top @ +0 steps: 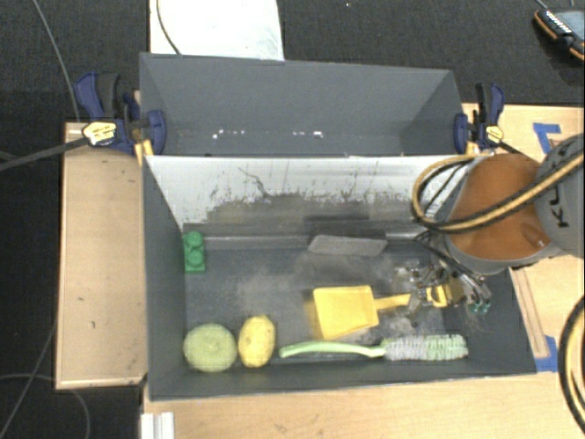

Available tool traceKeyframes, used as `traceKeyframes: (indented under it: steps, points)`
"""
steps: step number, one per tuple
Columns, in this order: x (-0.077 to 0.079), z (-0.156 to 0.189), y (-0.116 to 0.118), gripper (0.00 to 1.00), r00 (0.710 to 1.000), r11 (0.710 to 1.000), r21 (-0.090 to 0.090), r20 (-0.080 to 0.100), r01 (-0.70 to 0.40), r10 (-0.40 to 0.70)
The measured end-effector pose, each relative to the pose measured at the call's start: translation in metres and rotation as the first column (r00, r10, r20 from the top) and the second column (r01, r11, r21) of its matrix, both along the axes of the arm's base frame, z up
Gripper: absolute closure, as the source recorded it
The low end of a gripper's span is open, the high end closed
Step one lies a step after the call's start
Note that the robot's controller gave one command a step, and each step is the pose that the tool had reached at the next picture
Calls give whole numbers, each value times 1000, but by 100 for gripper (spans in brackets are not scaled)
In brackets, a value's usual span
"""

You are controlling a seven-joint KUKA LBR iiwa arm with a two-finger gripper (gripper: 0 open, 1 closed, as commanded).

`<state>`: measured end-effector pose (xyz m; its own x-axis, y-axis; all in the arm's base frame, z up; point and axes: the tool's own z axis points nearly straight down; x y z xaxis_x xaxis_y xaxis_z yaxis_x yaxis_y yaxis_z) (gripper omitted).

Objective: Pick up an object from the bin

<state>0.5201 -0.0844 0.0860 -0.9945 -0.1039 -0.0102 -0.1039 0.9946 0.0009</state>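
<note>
Yellow scoop (345,311) lies flat on the scuffed grey floor of the bin (260,277). Its handle points at the gripper (428,294) just to its right; I cannot tell whether the pincer is spread or closed. A green brush (375,348) lies just below the scoop. To the scoop's left are a yellow lemon (257,340), a greenish ball (209,347) and a green block (194,251).

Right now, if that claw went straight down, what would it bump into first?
Probably the handle end of the yellow scoop, which lies right beside the gripper; depth is unclear, so it might reach the bin floor instead.
</note>
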Motion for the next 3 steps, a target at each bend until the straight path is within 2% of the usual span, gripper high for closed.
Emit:
traceKeyframes:
  steps: [2, 3]
  points:
    - [0, 48, 0, 100, 1000, 1000, 0, -2, 2, -2]
    - [1, 67, 0, 100, 1000, 1000, 0, 5, 3, -3]
